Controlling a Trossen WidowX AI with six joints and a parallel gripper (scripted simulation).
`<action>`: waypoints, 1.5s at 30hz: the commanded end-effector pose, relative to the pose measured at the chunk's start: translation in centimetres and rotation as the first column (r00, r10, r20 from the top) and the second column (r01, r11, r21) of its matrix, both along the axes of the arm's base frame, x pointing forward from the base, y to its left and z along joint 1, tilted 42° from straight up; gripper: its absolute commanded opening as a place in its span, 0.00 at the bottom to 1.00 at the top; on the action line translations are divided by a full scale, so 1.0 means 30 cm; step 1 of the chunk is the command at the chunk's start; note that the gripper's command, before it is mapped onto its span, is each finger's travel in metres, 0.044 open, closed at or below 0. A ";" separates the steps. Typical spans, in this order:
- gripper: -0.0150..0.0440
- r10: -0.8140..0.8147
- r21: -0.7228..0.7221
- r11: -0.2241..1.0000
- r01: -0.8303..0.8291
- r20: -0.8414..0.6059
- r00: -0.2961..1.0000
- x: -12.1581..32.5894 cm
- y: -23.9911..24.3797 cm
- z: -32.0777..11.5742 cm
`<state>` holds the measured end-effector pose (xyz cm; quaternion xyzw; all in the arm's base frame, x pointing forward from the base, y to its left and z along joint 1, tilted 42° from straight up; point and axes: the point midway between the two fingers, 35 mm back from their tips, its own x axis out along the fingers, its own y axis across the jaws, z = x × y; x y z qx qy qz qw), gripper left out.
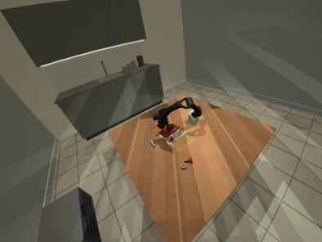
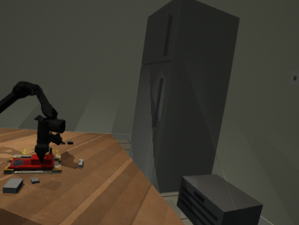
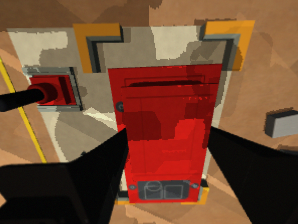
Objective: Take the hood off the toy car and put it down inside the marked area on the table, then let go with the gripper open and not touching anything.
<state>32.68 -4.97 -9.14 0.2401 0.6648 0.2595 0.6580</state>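
Observation:
The red toy car (image 1: 172,130) (image 2: 26,166) (image 3: 214,75) sits on a pale board (image 3: 160,42) with orange corner brackets. Its hood (image 2: 38,160) (image 3: 170,150) is the raised red panel beside a grey engine-like detail. My gripper (image 2: 41,160) (image 3: 165,130) points down over the car and is shut on the hood, one black finger at each long side. The hood is still at the car; whether it is lifted a little I cannot tell. The marked area (image 1: 194,141) (image 3: 33,137) is a yellow outline on the table beside the board. Nothing shows inside it.
A red knob with a black lever (image 3: 52,92) stands on the board beside the car. A grey block (image 2: 13,185) (image 3: 282,124) and a small block (image 2: 35,180) lie on the car's other side. A grey ring (image 1: 184,167) and a red piece (image 1: 190,160) lie farther off.

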 end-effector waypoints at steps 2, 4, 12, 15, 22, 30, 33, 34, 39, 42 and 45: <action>0.25 0.005 -0.005 1.000 -0.005 0.006 1.000 0.006 -0.011 0.011; 0.25 0.005 -0.005 1.000 -0.005 0.006 1.000 0.006 -0.014 0.014; 0.25 0.005 -0.005 1.000 -0.005 0.006 1.000 0.006 -0.026 0.027; 0.25 0.004 -0.005 1.000 -0.004 0.006 1.000 0.006 -0.030 0.032; 0.25 0.004 -0.005 1.000 -0.004 0.006 1.000 0.006 -0.040 0.044; 0.25 0.004 -0.005 1.000 -0.004 0.006 1.000 0.007 -0.057 0.062; 0.25 0.004 -0.005 1.000 -0.004 0.006 1.000 0.009 -0.080 0.087; 0.25 0.004 -0.006 1.000 -0.004 0.005 1.000 0.010 -0.091 0.099; 0.25 0.004 -0.006 1.000 -0.004 0.005 1.000 0.009 -0.143 0.159; 0.25 0.004 -0.006 1.000 -0.004 0.005 1.000 0.009 -0.150 0.167; 0.25 -0.005 -0.001 1.000 0.005 -0.005 1.000 0.008 -0.120 0.164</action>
